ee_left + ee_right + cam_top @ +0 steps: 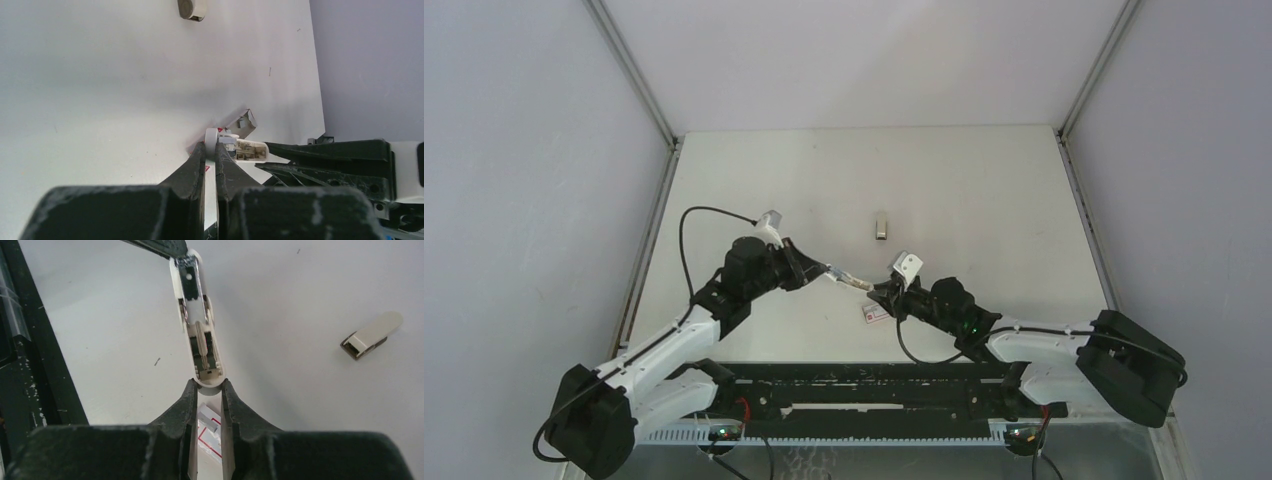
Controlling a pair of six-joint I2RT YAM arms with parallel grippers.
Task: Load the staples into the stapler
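Both grippers pinch the stapler [199, 335], held opened out straight between them near the middle of the table [984, 200]. The right gripper [208, 386] is clamped on its rounded white end, and the left gripper [210, 150] is clamped on the thin far end. Its white shell cradles a shiny metal channel and a tan pusher. A red-and-white box [871, 313] lies beneath the right fingers. A cream, grey-tipped piece [372, 335] rests well apart.

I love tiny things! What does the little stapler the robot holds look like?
The stapler is small, white plastic with rounded ends, opened so its shiny metal channel faces the right wrist camera. It is pinched at both ends: the right gripper holds one, the left gripper the other.
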